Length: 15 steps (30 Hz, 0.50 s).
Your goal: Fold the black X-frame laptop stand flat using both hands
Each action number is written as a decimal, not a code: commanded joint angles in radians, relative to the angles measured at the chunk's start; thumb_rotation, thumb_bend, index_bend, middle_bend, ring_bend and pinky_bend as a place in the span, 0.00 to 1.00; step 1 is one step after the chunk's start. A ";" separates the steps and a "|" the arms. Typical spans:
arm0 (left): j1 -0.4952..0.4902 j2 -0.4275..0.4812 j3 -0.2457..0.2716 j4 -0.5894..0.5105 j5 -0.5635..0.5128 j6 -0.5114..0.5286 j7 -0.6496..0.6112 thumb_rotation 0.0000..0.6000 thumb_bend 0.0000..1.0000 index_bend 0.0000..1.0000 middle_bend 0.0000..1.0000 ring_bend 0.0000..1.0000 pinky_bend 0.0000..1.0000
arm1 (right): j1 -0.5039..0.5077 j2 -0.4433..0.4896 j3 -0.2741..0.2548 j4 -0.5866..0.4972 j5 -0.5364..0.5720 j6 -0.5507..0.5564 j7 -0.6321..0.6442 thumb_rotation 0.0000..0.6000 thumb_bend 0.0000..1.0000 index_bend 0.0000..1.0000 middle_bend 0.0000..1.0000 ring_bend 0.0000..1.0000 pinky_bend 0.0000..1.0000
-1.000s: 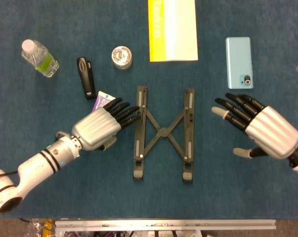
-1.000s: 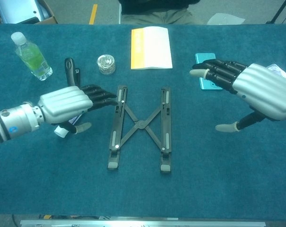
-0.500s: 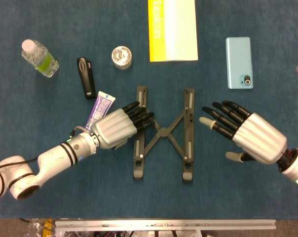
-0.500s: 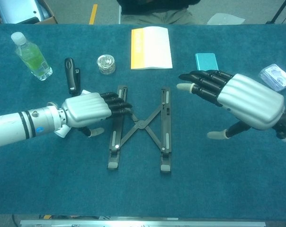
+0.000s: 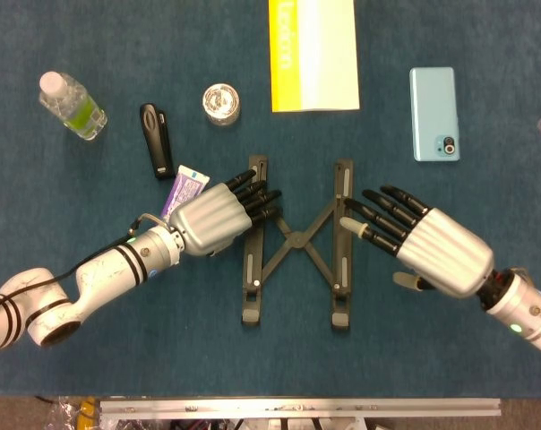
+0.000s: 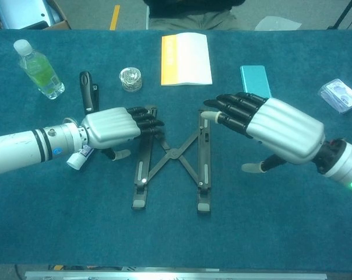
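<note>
The black X-frame laptop stand (image 5: 296, 240) lies spread open on the blue table, its two rails apart and the crossbars meeting at the middle hub (image 6: 171, 154). My left hand (image 5: 212, 219) lies over the upper part of the left rail (image 5: 253, 269), with the fingers stretched across it and the thumb (image 6: 122, 154) off to the rail's left. My right hand (image 5: 423, 246) comes in from the right with its fingers spread. Its fingertips (image 5: 353, 224) are at the upper part of the right rail (image 5: 341, 278); I cannot tell whether they touch it. Neither hand grips anything.
A toothpaste tube (image 5: 183, 184) and a black clip-shaped device (image 5: 156, 139) lie just behind my left hand. Further back are a water bottle (image 5: 72, 105), a small metallic round object (image 5: 222, 103), a yellow booklet (image 5: 313, 54) and a light blue phone (image 5: 433, 112). A clear pack (image 6: 338, 94) lies far right.
My left hand has slid right from beside the stand onto its left rail. My right hand has moved left until its fingertips reach the right rail. The stand has not shifted.
</note>
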State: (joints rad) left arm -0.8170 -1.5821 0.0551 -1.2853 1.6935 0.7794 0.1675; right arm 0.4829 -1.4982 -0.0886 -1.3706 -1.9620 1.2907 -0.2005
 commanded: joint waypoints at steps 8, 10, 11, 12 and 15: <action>-0.017 -0.029 0.004 0.044 -0.013 0.007 -0.011 1.00 0.42 0.00 0.00 0.00 0.00 | 0.024 -0.057 0.008 0.044 0.009 -0.033 -0.057 0.94 0.00 0.00 0.00 0.00 0.14; -0.018 -0.033 0.004 0.049 -0.017 0.009 -0.014 1.00 0.42 0.00 0.00 0.00 0.00 | 0.026 -0.063 0.007 0.051 0.012 -0.039 -0.069 0.94 0.00 0.00 0.00 0.00 0.14; -0.019 -0.035 0.004 0.051 -0.018 0.010 -0.016 1.00 0.42 0.00 0.00 0.00 0.00 | 0.026 -0.066 0.006 0.054 0.013 -0.041 -0.074 0.94 0.00 0.00 0.00 0.00 0.14; -0.021 -0.038 0.005 0.054 -0.021 0.008 -0.018 1.00 0.42 0.00 0.00 0.00 0.00 | 0.028 -0.071 0.005 0.059 0.015 -0.045 -0.079 0.94 0.00 0.00 0.00 0.00 0.14; -0.025 -0.045 0.007 0.063 -0.025 0.007 -0.016 1.00 0.42 0.00 0.00 0.00 0.00 | 0.032 -0.086 -0.001 0.072 0.014 -0.054 -0.090 0.95 0.00 0.00 0.00 0.00 0.12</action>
State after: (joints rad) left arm -0.8410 -1.6256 0.0615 -1.2242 1.6696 0.7868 0.1508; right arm 0.5129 -1.5792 -0.0871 -1.3033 -1.9474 1.2398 -0.2860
